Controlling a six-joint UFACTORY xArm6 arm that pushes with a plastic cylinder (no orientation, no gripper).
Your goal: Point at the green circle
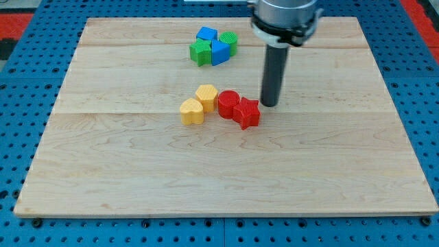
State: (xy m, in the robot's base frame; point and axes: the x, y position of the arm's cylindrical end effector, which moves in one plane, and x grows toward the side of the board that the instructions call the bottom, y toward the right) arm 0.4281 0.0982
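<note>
The board point(226, 165) is a pale wooden top lying on a blue pegboard point(27, 82); my tip point(269, 104) rests on the wood right of centre, at the end of a straight dark rod point(274, 72) that hangs from a grey collar point(285, 17) at the view's top; there are no fingers to open or close, only this rod, and it holds nothing. The green circle point(230, 41) lies near the view's top, a little left of the rod, at the right end of a tight cluster; it touches a blue block point(219, 51) below and to its left; a second blue block point(206, 34) sits at the cluster's top; a green block point(200, 52), its shape unclear, sits at the cluster's left end. My tip is well apart from the green circle, lower down and to the view's right of it. Just left of my tip lies a red star point(247, 113), close to it, though I cannot tell if they touch; a red circle point(228, 103) presses against the star's left side; further left sit a yellow hexagon point(206, 97) and, below-left of it, a yellow heart point(192, 111), the two touching.
</note>
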